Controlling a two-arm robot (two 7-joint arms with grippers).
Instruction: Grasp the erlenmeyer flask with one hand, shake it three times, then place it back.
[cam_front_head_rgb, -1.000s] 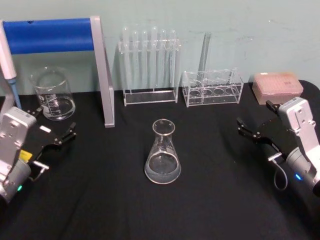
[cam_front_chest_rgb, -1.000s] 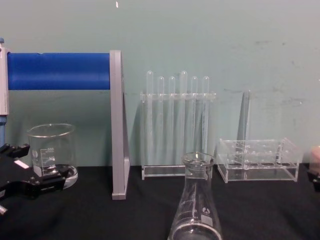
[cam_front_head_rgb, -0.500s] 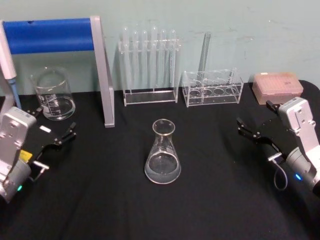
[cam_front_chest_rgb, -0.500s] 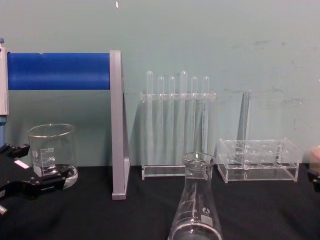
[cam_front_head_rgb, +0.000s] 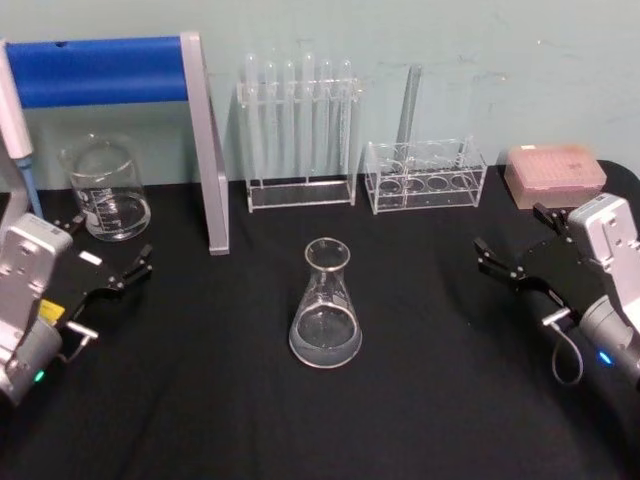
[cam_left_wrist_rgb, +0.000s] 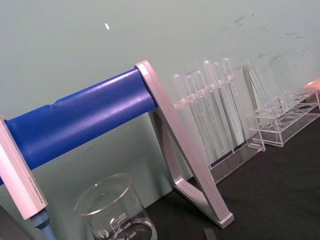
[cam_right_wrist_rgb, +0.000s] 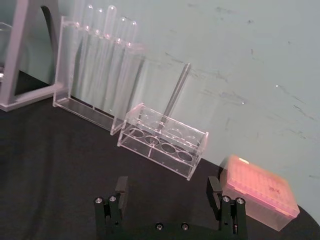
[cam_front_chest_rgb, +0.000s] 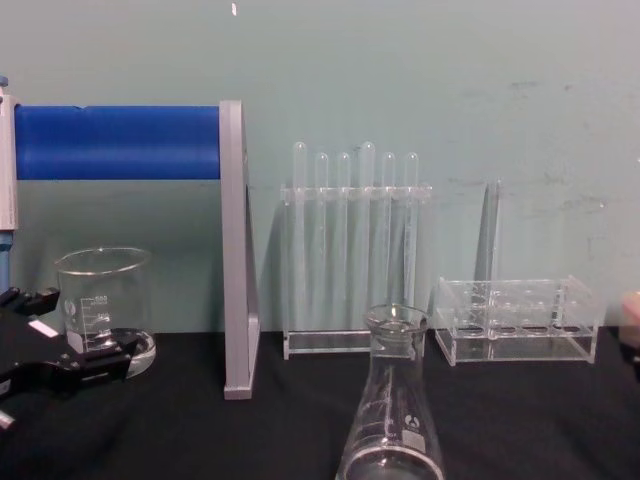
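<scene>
The left gripper (cam_front_head_rgb: 108, 248) has its jaws spread wide with nothing between them, low over the table's (cam_front_head_rgb: 200, 410) left side and just in front of the beaker (cam_front_head_rgb: 105, 190). The right gripper (cam_front_head_rgb: 515, 238) is likewise agape and empty, hanging over the right side near the pink tip box (cam_front_head_rgb: 555, 170); its wrist view shows the two fingers (cam_right_wrist_rgb: 121, 186) parted, with bare cloth between. The flask (cam_front_head_rgb: 326, 305) stands upright mid-table between them, well apart from both and touched by neither, with a little clear liquid pooled in its wide base. Behind it, along the wall, are the tube rack (cam_front_head_rgb: 298, 135), a low clear rack (cam_front_head_rgb: 425, 175) and the blue-bar stand (cam_front_head_rgb: 205, 150), none close enough to crowd an approach from either side. As for handling, it looks light, since it is thin glass holding almost nothing. It is rigid but fragile, and smooth enough to slip. The sloped cone would probably squirt out of closing jaws, so the narrow neck just under the flared rim seems the best hold, because the flare would act as a stop during shaking. I would use a firm but modest squeeze and set it down gently, flat on its base.
</scene>
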